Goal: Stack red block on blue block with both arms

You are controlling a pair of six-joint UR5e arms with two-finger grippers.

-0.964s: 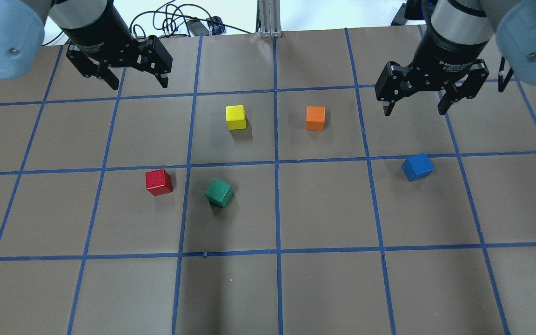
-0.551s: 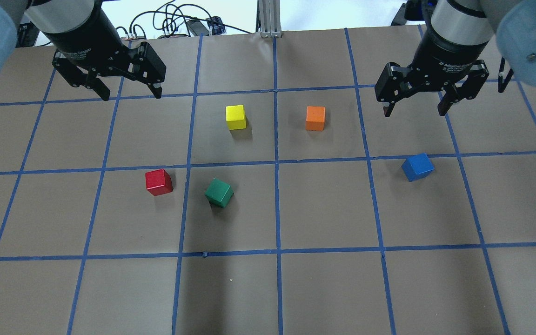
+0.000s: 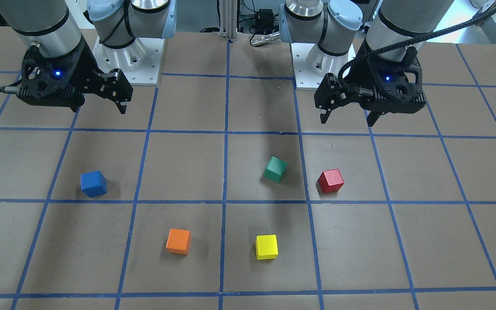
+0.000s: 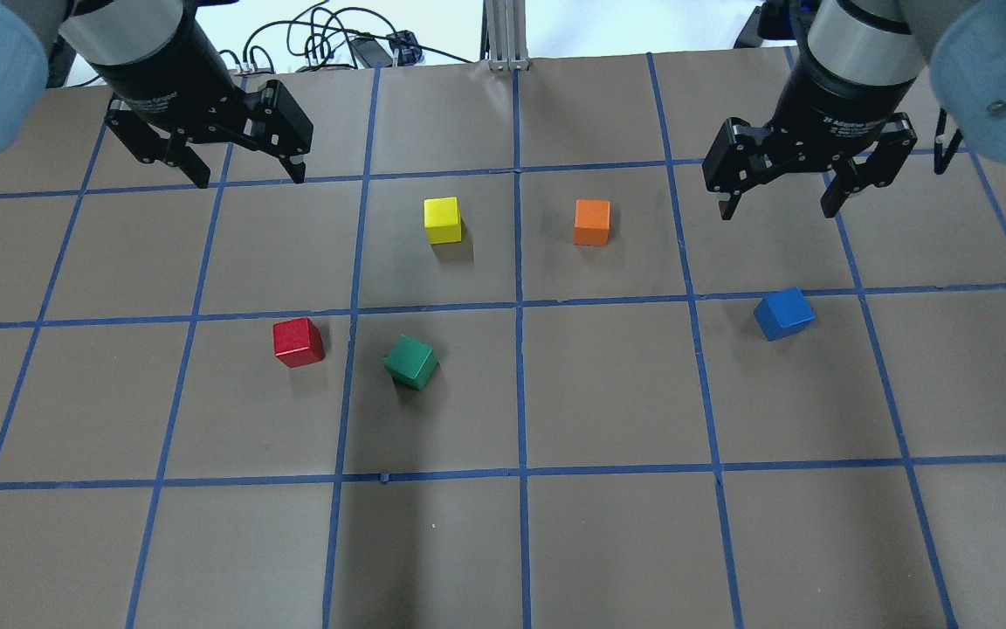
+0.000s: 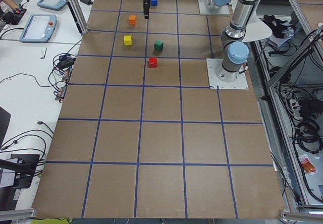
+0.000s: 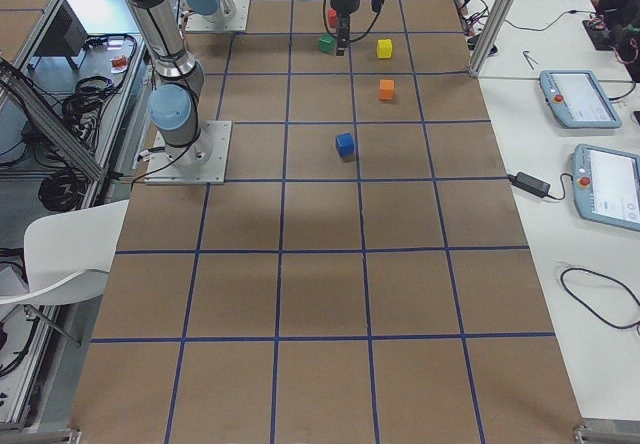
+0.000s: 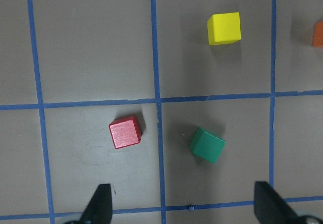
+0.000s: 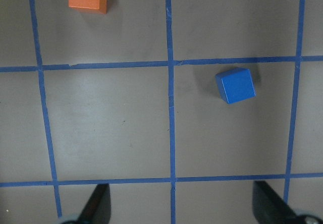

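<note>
The red block (image 4: 298, 341) sits on the brown gridded table, left of centre; it also shows in the front view (image 3: 330, 181) and the left wrist view (image 7: 125, 131). The blue block (image 4: 783, 313) sits on the table at the right, also in the front view (image 3: 93, 183) and the right wrist view (image 8: 235, 85). My left gripper (image 4: 249, 177) is open and empty, held above the table beyond the red block. My right gripper (image 4: 775, 211) is open and empty, held above the table just beyond the blue block.
A green cube (image 4: 410, 362) lies tilted just right of the red block. A yellow cube (image 4: 443, 219) and an orange cube (image 4: 592, 222) sit near the middle, farther back. Cables (image 4: 328, 39) and a metal post (image 4: 507, 35) are beyond the far edge.
My left gripper has shifted a little back towards me, still open. The right gripper and all the cubes have stayed in place.
</note>
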